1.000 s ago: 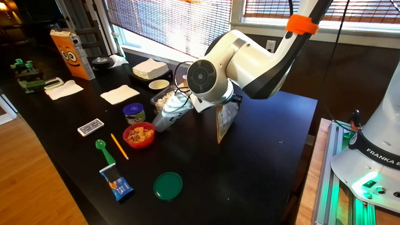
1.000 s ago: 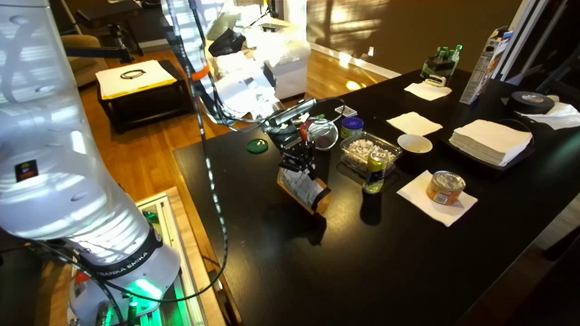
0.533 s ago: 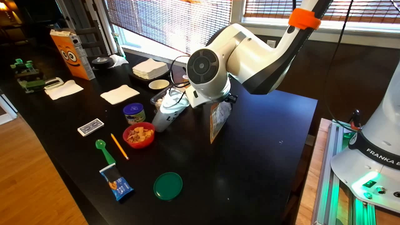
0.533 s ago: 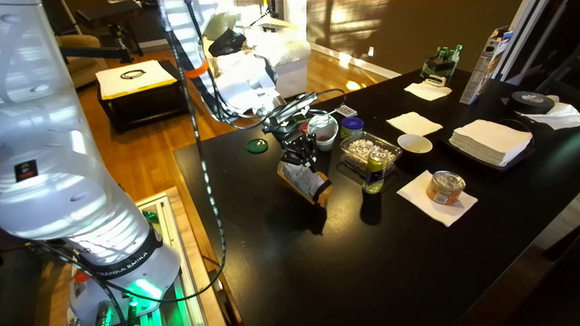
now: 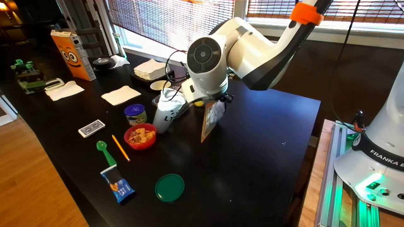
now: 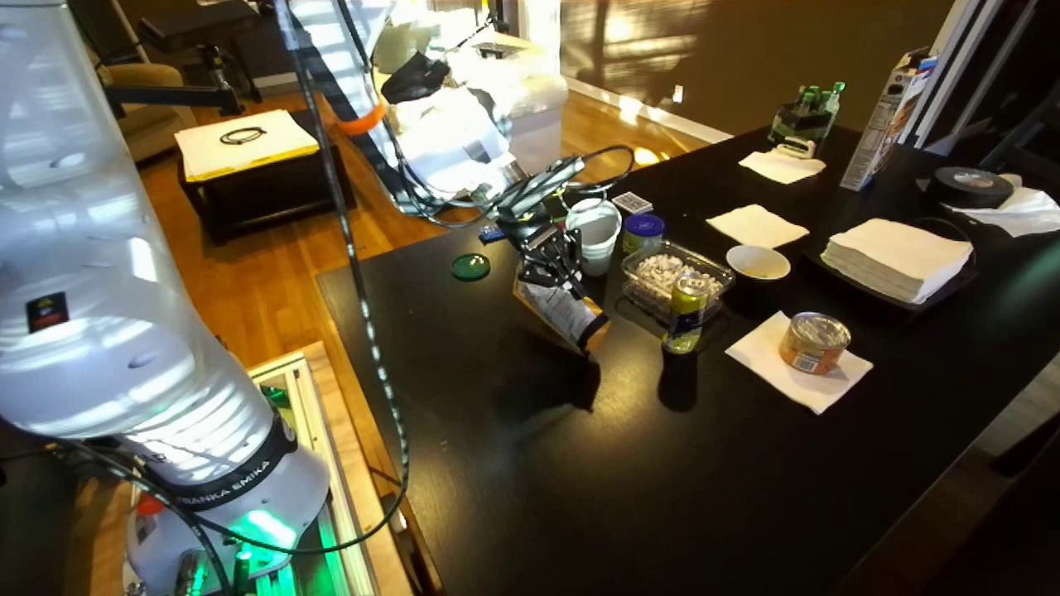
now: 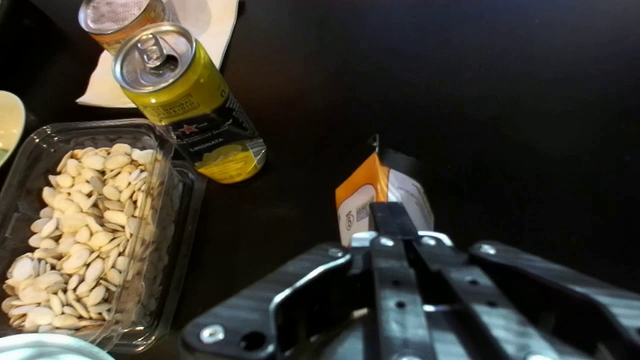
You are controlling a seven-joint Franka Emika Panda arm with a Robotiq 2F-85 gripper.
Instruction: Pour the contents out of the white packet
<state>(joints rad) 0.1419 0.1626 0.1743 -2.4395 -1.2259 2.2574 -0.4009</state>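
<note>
The packet is white with orange edges and printing. It hangs tilted above the dark table in both exterior views (image 5: 214, 115) (image 6: 559, 306). In the wrist view the packet (image 7: 410, 192) shows just beyond the fingertips. My gripper (image 7: 392, 220) is shut on the packet's upper end; the gripper also shows in an exterior view (image 6: 561, 277). The packet's opening and contents are hidden. A red bowl (image 5: 147, 145) holding orange chips stands to the left of the packet in that exterior view.
A pale cup (image 5: 167, 110) leans slightly near the red bowl, with a black cable loop over it. A clear tub of seeds (image 7: 165, 280) and a yellow can (image 7: 200, 107) stand close beside the packet. A tin (image 6: 816, 343) sits on a napkin. A green lid (image 5: 169, 187) lies flat.
My gripper and the packet have moved left in an exterior view, toward the red bowl, and slightly up. The pale cup has swung from a strong tilt to nearly upright.
</note>
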